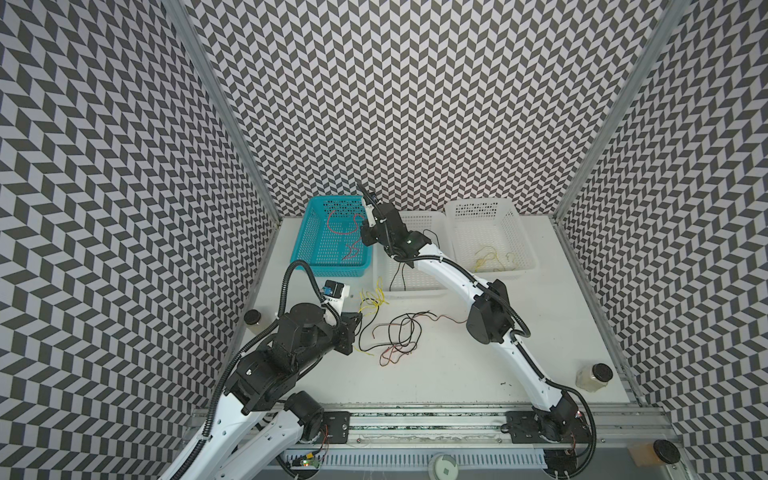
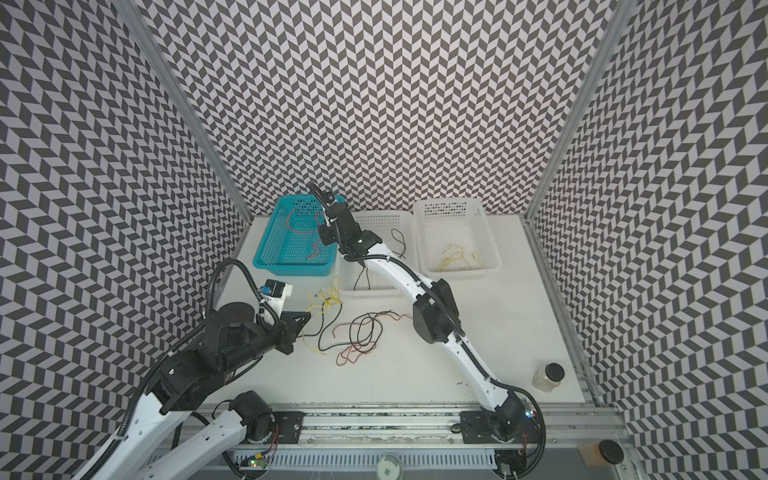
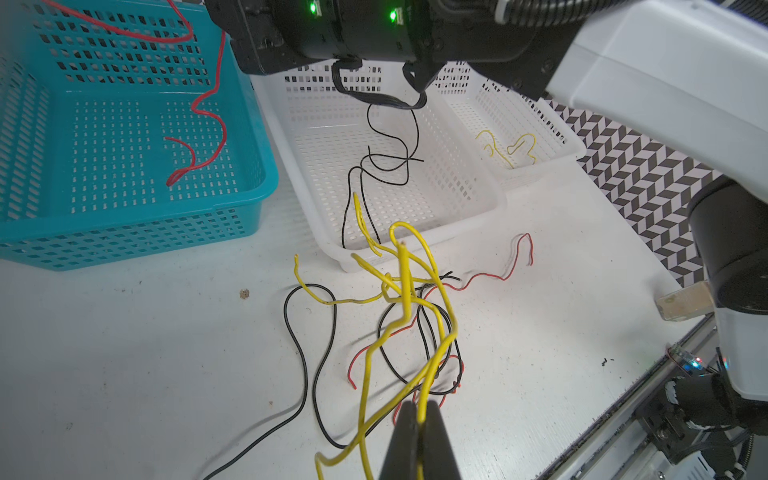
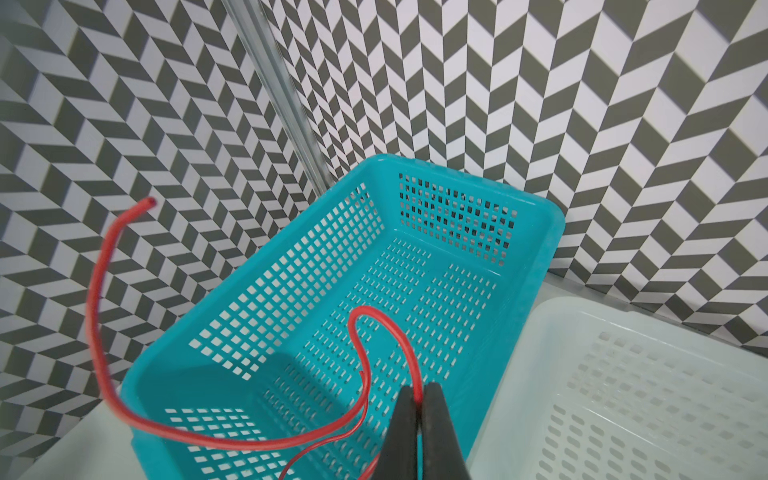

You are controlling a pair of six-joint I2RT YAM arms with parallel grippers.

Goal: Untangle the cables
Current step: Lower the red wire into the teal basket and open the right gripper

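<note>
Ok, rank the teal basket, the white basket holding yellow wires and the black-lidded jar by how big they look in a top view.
1. Largest, too alike to rank: the white basket holding yellow wires and the teal basket.
2. Clearly smallest: the black-lidded jar.

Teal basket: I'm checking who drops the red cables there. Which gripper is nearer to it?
Right. The right gripper hangs over the teal basket, shut on a red cable; the left gripper is clear of it, over the table, shut on a yellow cable.
</note>
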